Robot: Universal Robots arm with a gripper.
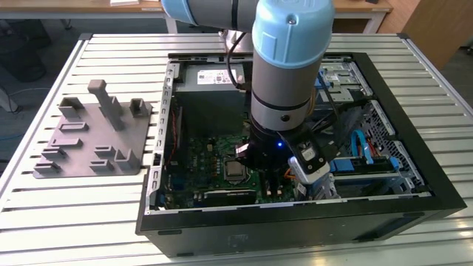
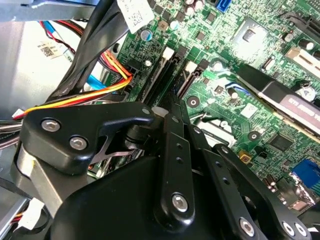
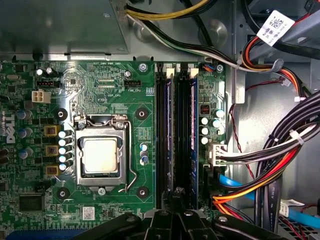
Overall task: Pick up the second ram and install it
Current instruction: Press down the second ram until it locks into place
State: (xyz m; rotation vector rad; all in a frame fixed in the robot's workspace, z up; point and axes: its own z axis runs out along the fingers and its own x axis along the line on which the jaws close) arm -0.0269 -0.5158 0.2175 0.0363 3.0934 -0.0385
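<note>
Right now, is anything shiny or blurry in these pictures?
In the first wrist view, the processor lid gleams. In the second wrist view, the gripper body nearest the camera looks soft, the motherboard beyond sharper. In the exterior view, a blue light glows on the arm.

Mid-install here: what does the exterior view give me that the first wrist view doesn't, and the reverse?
Exterior view: the grey fixture plate on the slatted table, and the arm reaching down into the open computer case. First wrist view: the two long black memory slots seen lengthwise, with the gripper at one end of them. Both: the green motherboard and its CPU socket.
</note>
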